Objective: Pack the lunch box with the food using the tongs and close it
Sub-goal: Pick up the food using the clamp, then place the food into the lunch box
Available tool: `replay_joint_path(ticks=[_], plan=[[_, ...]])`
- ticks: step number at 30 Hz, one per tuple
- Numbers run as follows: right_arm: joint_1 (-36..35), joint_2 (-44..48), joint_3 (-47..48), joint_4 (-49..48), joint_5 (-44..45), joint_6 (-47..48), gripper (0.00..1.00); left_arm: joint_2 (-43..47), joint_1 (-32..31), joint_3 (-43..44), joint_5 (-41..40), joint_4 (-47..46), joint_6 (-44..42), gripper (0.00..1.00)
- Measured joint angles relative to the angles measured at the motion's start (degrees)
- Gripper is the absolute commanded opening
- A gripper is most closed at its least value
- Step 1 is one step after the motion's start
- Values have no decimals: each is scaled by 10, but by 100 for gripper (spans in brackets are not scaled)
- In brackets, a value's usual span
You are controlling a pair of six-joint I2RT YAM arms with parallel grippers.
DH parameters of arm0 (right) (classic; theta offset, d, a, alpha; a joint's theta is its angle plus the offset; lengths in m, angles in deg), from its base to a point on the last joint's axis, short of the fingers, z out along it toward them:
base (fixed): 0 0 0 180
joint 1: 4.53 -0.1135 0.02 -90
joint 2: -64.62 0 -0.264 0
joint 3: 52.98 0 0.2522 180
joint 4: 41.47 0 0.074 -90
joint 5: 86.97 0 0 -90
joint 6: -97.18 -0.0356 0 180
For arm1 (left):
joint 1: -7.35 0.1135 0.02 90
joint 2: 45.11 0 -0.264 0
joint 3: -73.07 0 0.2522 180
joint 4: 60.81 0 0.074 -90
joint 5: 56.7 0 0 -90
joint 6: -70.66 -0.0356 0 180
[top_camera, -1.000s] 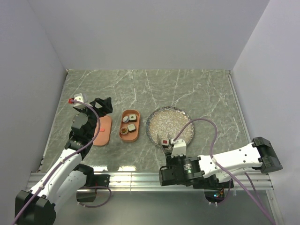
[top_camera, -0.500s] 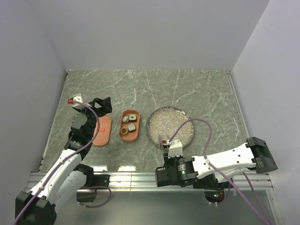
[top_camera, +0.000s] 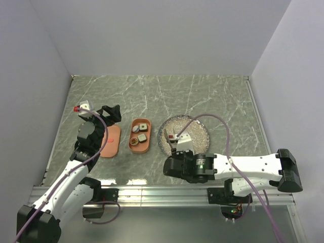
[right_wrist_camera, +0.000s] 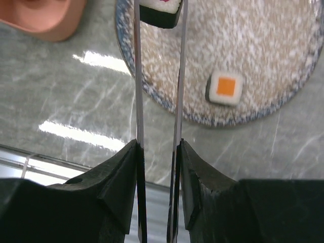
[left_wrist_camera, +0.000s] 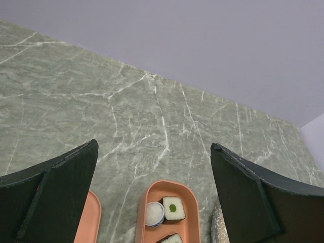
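Note:
The salmon lunch box (top_camera: 140, 135) lies open left of the speckled plate (top_camera: 195, 132), with its flat lid (top_camera: 110, 141) further left. Several food pieces (top_camera: 143, 131) sit inside it; the left wrist view shows a white round bit (left_wrist_camera: 154, 213) and a green-centred square (left_wrist_camera: 173, 208). My right gripper (right_wrist_camera: 158, 147) is shut on the thin metal tongs (right_wrist_camera: 138, 91). The tongs' tips pinch a red-centred piece (right_wrist_camera: 159, 11) over the plate's left rim. An orange-centred piece (right_wrist_camera: 226, 87) rests on the plate (right_wrist_camera: 263, 61). My left gripper (left_wrist_camera: 152, 192) hangs open above the lid, holding nothing.
A corner of the lunch box (right_wrist_camera: 45, 20) shows just left of the tongs' tips. Grey walls close in the marble table (top_camera: 217, 96) on three sides. A metal rail (top_camera: 152, 191) runs along the near edge below the right arm.
My right arm has swung left and forward, carrying the tongs from the plate's near edge to its left rim, and its jaws have narrowed a little. The left arm has not moved.

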Motion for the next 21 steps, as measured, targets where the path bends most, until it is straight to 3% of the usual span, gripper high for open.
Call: replay_joint_path(ticks=[10, 21], plan=[[31, -20, 50, -139, -33, 195, 33, -16, 1, 0, 0, 0, 0, 99], [30, -104, 66, -207, -104, 259, 31, -17, 1, 0, 0, 0, 0, 99]])
